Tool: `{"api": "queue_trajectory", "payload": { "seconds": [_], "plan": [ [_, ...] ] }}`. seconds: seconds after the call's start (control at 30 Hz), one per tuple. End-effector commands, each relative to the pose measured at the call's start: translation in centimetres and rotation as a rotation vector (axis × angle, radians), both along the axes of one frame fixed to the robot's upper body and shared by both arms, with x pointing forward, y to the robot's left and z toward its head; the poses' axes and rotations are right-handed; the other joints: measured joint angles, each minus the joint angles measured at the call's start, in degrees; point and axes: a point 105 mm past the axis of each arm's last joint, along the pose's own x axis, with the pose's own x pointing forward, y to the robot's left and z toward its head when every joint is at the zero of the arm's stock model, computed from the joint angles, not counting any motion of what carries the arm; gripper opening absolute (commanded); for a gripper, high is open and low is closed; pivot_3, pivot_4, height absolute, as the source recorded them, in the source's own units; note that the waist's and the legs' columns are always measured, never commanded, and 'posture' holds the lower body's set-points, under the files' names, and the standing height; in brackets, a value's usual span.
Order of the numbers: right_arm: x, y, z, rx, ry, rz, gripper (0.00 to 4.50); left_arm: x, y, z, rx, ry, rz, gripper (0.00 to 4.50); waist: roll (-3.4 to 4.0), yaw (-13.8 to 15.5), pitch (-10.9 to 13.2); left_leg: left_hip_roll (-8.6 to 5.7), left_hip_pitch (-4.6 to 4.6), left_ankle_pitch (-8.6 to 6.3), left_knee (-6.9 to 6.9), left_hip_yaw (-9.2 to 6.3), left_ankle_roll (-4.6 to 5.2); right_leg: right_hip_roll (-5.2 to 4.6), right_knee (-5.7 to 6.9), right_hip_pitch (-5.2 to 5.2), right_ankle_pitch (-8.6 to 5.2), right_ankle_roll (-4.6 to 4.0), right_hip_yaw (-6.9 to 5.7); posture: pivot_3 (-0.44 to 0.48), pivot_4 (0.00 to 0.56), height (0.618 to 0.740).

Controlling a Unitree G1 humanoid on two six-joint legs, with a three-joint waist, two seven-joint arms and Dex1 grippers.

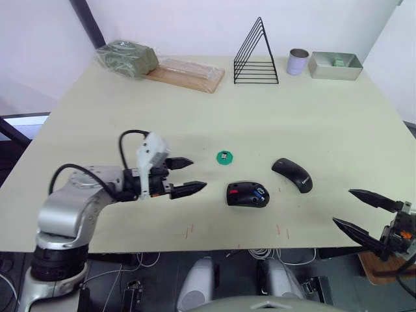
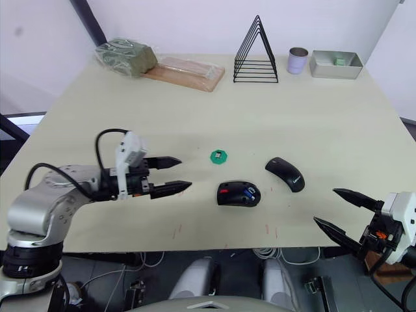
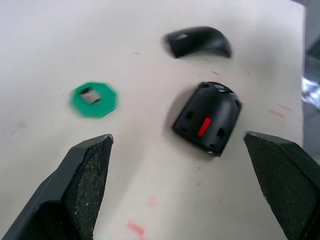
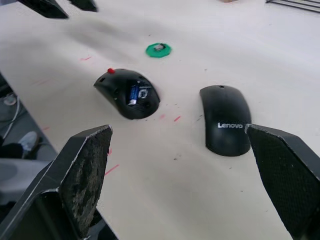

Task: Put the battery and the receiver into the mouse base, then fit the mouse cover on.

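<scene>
Looking down from my head camera, I see my left gripper (image 1: 185,175) hovering over the table (image 1: 325,110) with its two fingers apart and nothing between them, pointing toward the right. Just beyond its tips sits the mouse base (image 1: 247,194), open side up, with the battery (image 1: 260,194) lying blue in its compartment. A little farther and to the left of the base lies a round green disc (image 1: 224,157), and the receiver (image 1: 224,156) rests on it. The mouse cover (image 1: 292,174) lies right of the base and slightly farther off, near it but apart. My right gripper (image 1: 364,211) hangs off the near right edge of the table, fingers spread, holding nothing. Along the far edge stand a black wire rack (image 1: 256,54), a small tin can (image 1: 298,62), a grey tray (image 1: 335,65), a wooden board (image 1: 186,73) and a wrapped green bundle (image 1: 127,58).

From my left wrist, my fingers (image 3: 82,187) stand wide apart, and past them I see the base with its red part, the cover beyond it, and the green disc carrying the small grey receiver.

From my right wrist, my fingers (image 4: 82,175) are likewise spread. The cover lies closest, its pale logo up; the base lies past it with the blue battery inside, and the green disc lies farther still.
</scene>
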Motion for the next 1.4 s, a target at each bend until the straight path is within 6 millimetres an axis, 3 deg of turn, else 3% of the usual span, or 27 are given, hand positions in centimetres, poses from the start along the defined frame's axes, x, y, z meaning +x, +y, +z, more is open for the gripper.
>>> {"api": "queue_trajectory", "payload": {
  "seconds": [0.03,0.17,0.4,0.5,0.63,0.77,0.9,1.0,1.4],
  "plan": [
    [-0.3,-0.4,0.9,-0.014,-0.050,-0.016,4.50,-0.2,1.2,1.0,-0.011,-0.065,0.042,4.43,0.00,-0.1,0.0,-0.01,0.01,0.00,0.00,0.02,0.00,-0.01,0.00,0.02,0.00,0.00,0.02,0.000,0.150,0.740],
    [-0.6,-0.6,1.0,-0.025,-0.077,-0.019,4.50,0.4,2.5,0.9,-0.020,-0.066,0.065,4.43,0.01,-0.1,0.0,-0.03,0.01,0.00,-0.01,0.08,-0.01,0.00,0.00,0.01,0.00,-0.02,-0.02,0.000,0.150,0.740],
    [-0.2,-0.4,1.4,-0.035,-0.112,-0.034,4.50,3.0,1.3,1.0,-0.045,-0.083,0.045,4.43,0.00,-0.1,0.0,-0.12,0.00,0.00,0.00,0.20,-0.01,-0.02,0.00,0.02,0.00,-0.01,-0.02,0.000,0.150,0.740],
    [0.2,0.2,1.6,-0.041,-0.128,-0.027,4.50,4.6,0.6,0.5,-0.029,-0.071,0.002,3.62,0.00,-0.2,0.0,-0.16,0.01,0.00,-0.01,0.19,-0.01,-0.01,0.01,0.01,0.03,0.03,-0.03,0.000,0.150,0.740],
    [0.4,0.6,1.6,-0.048,-0.137,-0.028,4.50,5.9,-0.2,0.3,-0.011,-0.075,-0.009,1.99,0.00,-0.2,0.0,-0.20,0.00,0.00,-0.01,0.23,-0.02,0.04,0.02,0.00,0.04,0.03,-0.04,0.000,0.150,0.740],
    [0.7,0.8,1.7,-0.050,-0.150,-0.033,4.50,6.0,-2.4,-0.4,0.001,-0.087,0.029,1.99,-0.01,-0.2,0.0,-0.18,-0.03,0.00,0.00,0.19,-0.02,0.01,0.00,0.00,0.15,0.21,0.00,0.000,0.150,0.740],
    [0.7,0.8,1.8,-0.049,-0.156,-0.034,4.50,7.2,-4.5,-0.8,0.040,-0.136,0.226,1.99,-0.04,0.0,0.0,-0.14,-0.01,0.00,0.01,0.06,-0.02,-0.02,0.01,0.01,0.16,0.23,0.03,0.000,0.150,0.740],
    [0.7,0.6,1.8,-0.050,-0.149,-0.034,4.50,7.6,-5.3,-1.5,0.044,-0.093,0.360,1.99,-0.04,-0.1,0.0,-0.21,-0.01,0.00,0.02,0.05,-0.02,-0.05,0.02,0.02,0.16,0.24,0.03,0.000,0.150,0.740],
    [0.7,-1.0,2.2,-0.075,-0.110,-0.030,4.50,7.8,-8.0,-3.3,0.107,-0.097,0.522,1.99,-0.04,-0.1,0.0,-0.33,0.00,0.00,0.02,0.07,-0.02,-0.06,0.03,0.04,0.16,0.24,0.02,0.000,0.150,0.740]
  ]
}}
